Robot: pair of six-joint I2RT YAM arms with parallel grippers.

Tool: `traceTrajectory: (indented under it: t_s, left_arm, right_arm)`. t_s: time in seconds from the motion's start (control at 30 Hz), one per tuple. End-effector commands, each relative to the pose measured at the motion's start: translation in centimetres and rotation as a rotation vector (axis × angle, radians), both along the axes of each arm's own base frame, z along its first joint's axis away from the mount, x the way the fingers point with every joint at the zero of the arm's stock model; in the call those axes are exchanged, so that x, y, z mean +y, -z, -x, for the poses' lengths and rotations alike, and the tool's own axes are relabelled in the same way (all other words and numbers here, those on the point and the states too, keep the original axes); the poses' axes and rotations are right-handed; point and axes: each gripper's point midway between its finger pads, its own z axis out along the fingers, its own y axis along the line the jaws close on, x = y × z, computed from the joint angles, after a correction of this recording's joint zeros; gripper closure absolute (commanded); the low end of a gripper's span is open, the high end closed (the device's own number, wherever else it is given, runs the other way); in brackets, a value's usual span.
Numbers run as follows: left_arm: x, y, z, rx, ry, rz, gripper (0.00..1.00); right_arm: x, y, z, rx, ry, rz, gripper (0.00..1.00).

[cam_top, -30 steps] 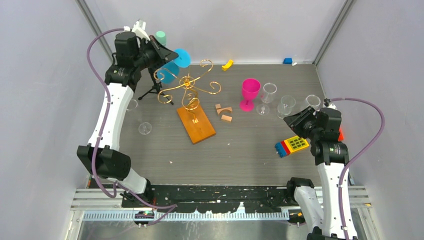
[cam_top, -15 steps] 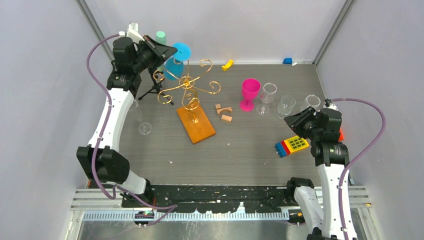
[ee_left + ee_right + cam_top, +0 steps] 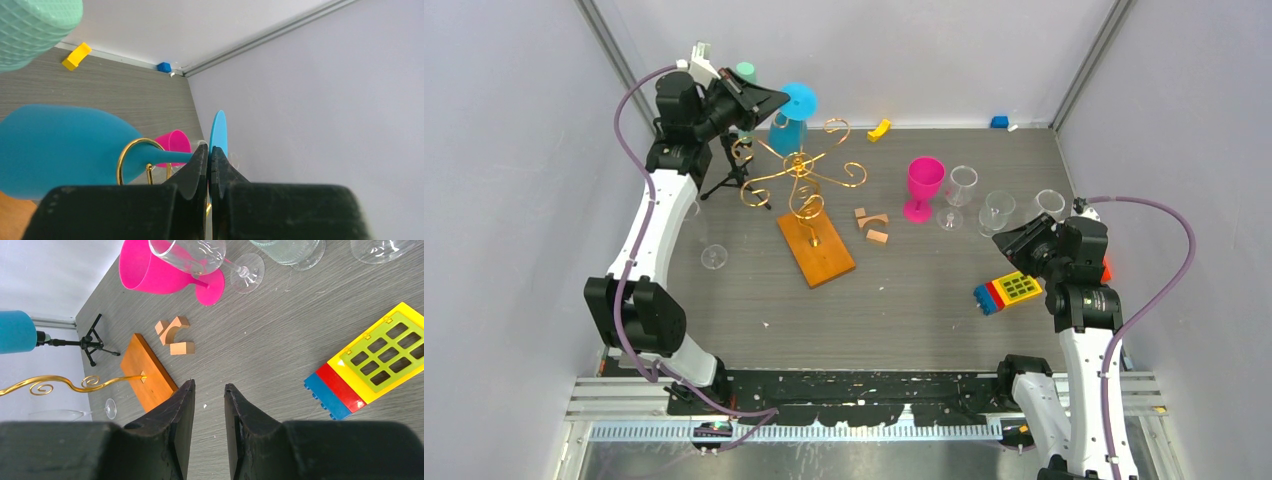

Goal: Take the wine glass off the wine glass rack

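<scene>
The blue wine glass (image 3: 788, 128) hangs tilted at the back left, its round foot (image 3: 800, 99) uppermost, beside the top of the gold wire wine glass rack (image 3: 802, 178). My left gripper (image 3: 766, 101) is shut on its stem just under the foot. In the left wrist view the gripper (image 3: 210, 151) pinches the stem, the blue bowl (image 3: 60, 150) lies to the left, and a gold loop (image 3: 120, 165) of the rack rings the stem near the bowl. The right gripper (image 3: 209, 387) hovers open and holds nothing, well above the table at the right (image 3: 1016, 240).
The rack stands on an orange wooden base (image 3: 816, 250). A black tripod (image 3: 729, 180) is left of it. A pink goblet (image 3: 922, 185) and three clear glasses (image 3: 997, 210) stand at the right. Wooden blocks (image 3: 872, 225) and a coloured toy plate (image 3: 1009, 292) lie on the table, and a clear glass stands at the left.
The left gripper has risen and shifted right with the blue glass, and the foot now sits higher. The right arm has stayed still.
</scene>
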Motion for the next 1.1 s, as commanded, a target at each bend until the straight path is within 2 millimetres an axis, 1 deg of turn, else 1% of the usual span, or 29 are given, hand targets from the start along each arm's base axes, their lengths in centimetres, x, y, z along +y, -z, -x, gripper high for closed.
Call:
traceTrajectory:
  t_s: [0.0,0.13,0.33,0.57,0.77,0.9,0.97,1.07]
  left_arm:
    - [-0.4,-4.4,1.8,-0.133,0.061,0.016,1.0]
    - [-0.2,-3.8,2.7,-0.083,0.057,-0.007,1.0]
    - [-0.1,-3.8,4.0,-0.054,0.081,-0.013,1.0]
    - [1.7,-3.9,4.5,-0.054,0.024,-0.057,1.0]
    - [3.5,-3.6,4.4,-0.048,-0.042,-0.092,1.0]
    - [3.8,-4.2,4.6,-0.081,-0.054,-0.089,1.0]
    - [5.0,-4.5,4.4,-0.088,-0.083,-0.088,1.0]
    - [5.5,-5.4,4.6,-0.115,-0.104,-0.082,1.0]
  right_arm:
    - [-0.1,-1.8,-0.5,-0.063,-0.004,0.022,0.67]
    - [-0.1,-1.8,-0.5,-0.062,-0.005,0.02,0.66]
    - [0.0,-1.9,-0.5,-0.061,-0.009,0.016,0.66]
    - [0.0,-2.0,-0.3,-0.064,-0.007,0.015,0.66]
    - [0.1,-1.9,-0.3,-0.057,-0.007,0.01,0.66]
    - [0.1,-2.2,0.0,-0.067,-0.007,0.008,0.63]
    - [0.3,-2.3,0.1,-0.069,-0.011,0.002,0.62]
    - [0.5,-2.4,0.2,-0.075,-0.021,-0.003,0.59]
